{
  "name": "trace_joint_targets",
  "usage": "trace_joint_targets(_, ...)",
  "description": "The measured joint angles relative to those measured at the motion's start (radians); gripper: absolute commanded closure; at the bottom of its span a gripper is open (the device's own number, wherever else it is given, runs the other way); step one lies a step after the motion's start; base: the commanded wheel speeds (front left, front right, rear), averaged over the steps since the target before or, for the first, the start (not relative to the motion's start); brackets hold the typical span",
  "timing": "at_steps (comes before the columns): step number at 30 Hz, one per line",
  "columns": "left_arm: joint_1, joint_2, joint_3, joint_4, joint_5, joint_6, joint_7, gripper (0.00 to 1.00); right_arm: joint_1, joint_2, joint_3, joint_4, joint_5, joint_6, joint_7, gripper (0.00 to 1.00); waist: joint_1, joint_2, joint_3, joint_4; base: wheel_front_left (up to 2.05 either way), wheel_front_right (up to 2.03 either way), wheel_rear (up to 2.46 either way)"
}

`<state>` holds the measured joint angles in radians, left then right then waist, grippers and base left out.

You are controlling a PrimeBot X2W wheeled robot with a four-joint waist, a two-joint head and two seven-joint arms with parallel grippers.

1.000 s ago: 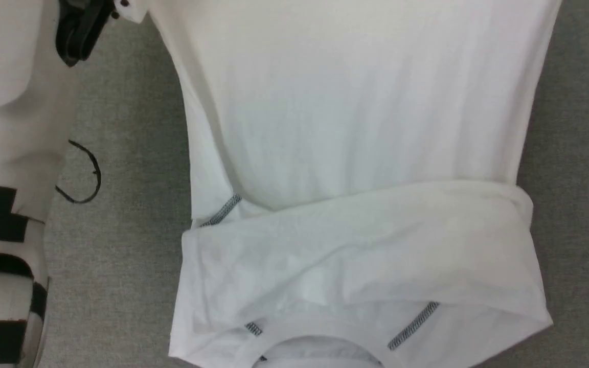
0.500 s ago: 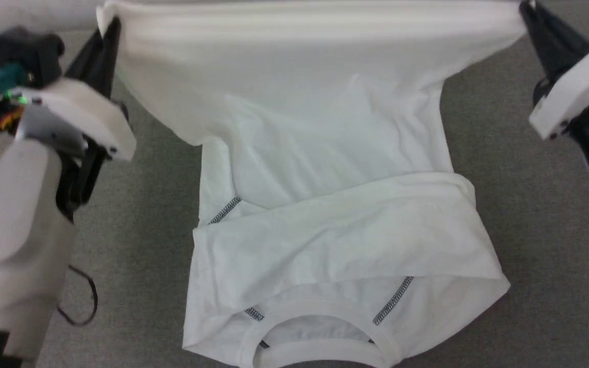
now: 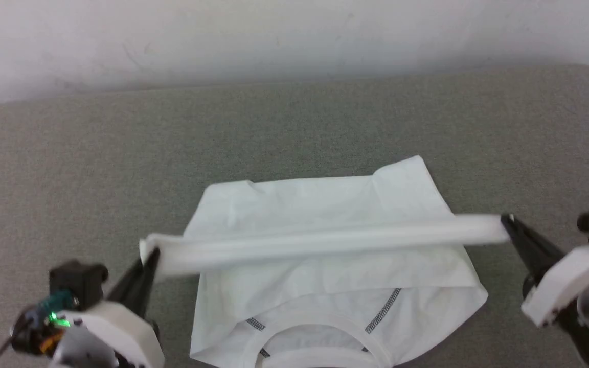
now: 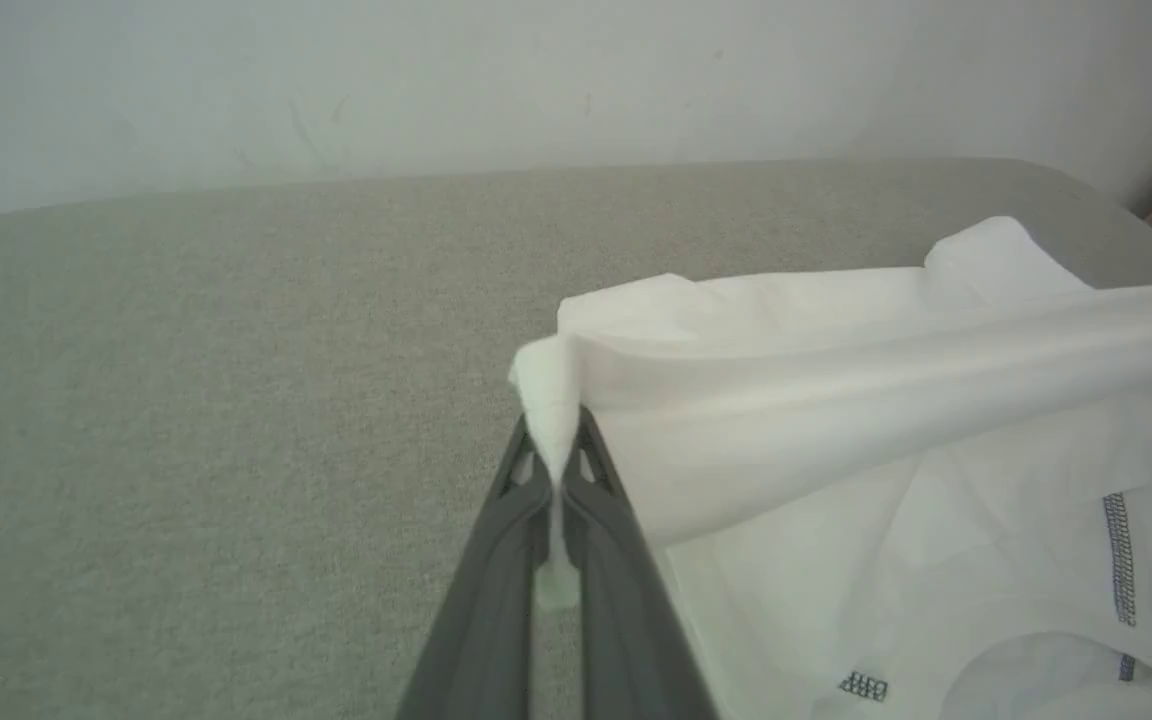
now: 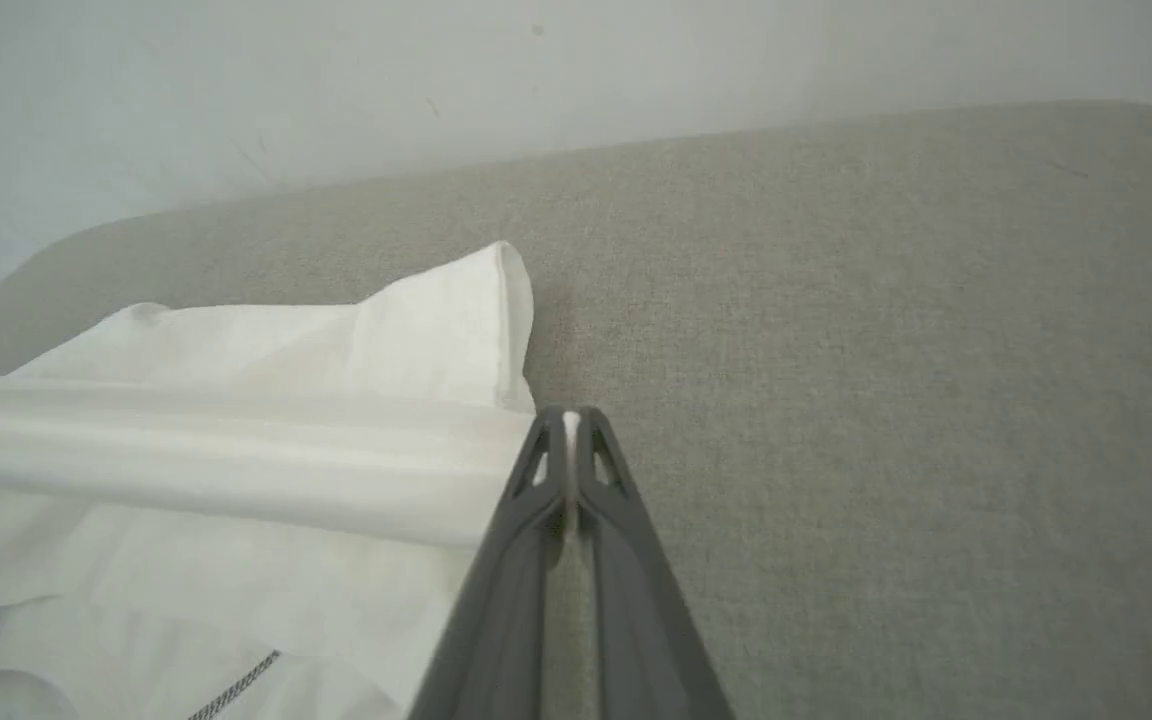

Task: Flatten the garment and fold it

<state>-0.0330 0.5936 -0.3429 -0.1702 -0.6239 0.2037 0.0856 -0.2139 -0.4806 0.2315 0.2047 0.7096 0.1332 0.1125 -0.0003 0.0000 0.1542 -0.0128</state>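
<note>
The garment (image 3: 335, 286) is laid on the grey padded surface (image 3: 294, 122), in the near middle of the head view. Its neckline is turned toward the robot and its far part is folded flat. One edge of it is lifted into a taut, rolled strip that is stretched from left to right above the lower layers.

The strip's left end is clamped in the left gripper (image 3: 150, 255); in the left wrist view its fingers are pressed together on a pinch of white cloth. The right end is pinched likewise in the right gripper (image 3: 508, 225), whose fingers are closed on a thin sliver of fabric.

Bare surface is left open on every side. A wide stretch runs beyond the garment to the pale wall (image 3: 294, 36), and further room is seen to the left and right of the cloth. The surface's far corners are rounded off at both sides.

Both grippers are held well above the surface, just outside the garment's side edges. Their fingers are pointed away from the robot and angled slightly inward. The pale wrist housings are seen at the lower corners of the head view.
</note>
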Motion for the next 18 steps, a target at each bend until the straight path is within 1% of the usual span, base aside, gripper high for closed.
trace_joint_targets(3,0.089,0.005,-0.02,-0.04,-0.02,0.014,0.03,1.0,0.123,0.055,-0.077,-0.051,-0.025,0.0,0.036,1.0,0.0,0.0,-0.021,0.001,0.0,0.0,0.0)
trace_joint_targets(6,0.148,-0.001,-0.041,-0.039,-0.036,0.029,0.048,1.0,0.226,0.117,-0.142,-0.091,-0.052,0.0,0.073,1.0,0.0001,0.0,-0.039,0.002,0.0,0.0,0.0)
trace_joint_targets(12,0.224,-0.035,-0.071,0.037,-0.079,0.03,0.054,1.0,0.372,0.221,-0.227,-0.133,-0.111,0.0,0.143,1.0,0.0002,0.0,-0.065,-0.004,0.0,0.0,0.0)
trace_joint_targets(13,0.234,-0.044,-0.073,0.051,-0.09,0.026,0.047,0.94,0.392,0.231,-0.232,-0.137,-0.132,0.0,0.153,1.0,0.0002,0.0,-0.07,-0.005,0.0,0.0,0.0)
trace_joint_targets(14,0.24,-0.05,-0.08,0.067,-0.095,0.02,0.043,0.67,0.409,0.243,-0.238,-0.141,-0.142,0.0,0.163,0.98,0.0002,0.0,-0.073,-0.006,0.0,0.0,0.0)
trace_joint_targets(15,0.246,-0.056,-0.082,0.082,-0.097,0.016,0.031,0.24,0.426,0.256,-0.241,-0.146,-0.146,0.0,0.17,0.76,0.0002,0.0,-0.076,-0.007,0.0,0.0,0.0)
trace_joint_targets(16,0.249,-0.064,-0.08,0.095,-0.102,0.016,0.018,0.0,0.442,0.27,-0.242,-0.155,-0.152,-0.001,0.172,0.39,0.0003,0.0,-0.079,-0.007,0.0,0.0,0.0)
trace_joint_targets(17,0.252,-0.071,-0.079,0.108,-0.106,0.014,0.006,0.0,0.457,0.282,-0.242,-0.165,-0.156,-0.001,0.178,0.0,0.0003,0.0,-0.082,-0.006,0.0,0.0,0.0)
trace_joint_targets(18,0.255,-0.074,-0.078,0.119,-0.106,0.011,-0.009,0.0,0.472,0.293,-0.243,-0.177,-0.157,-0.001,0.183,0.0,0.0003,0.0,-0.084,-0.005,0.0,0.0,0.0)
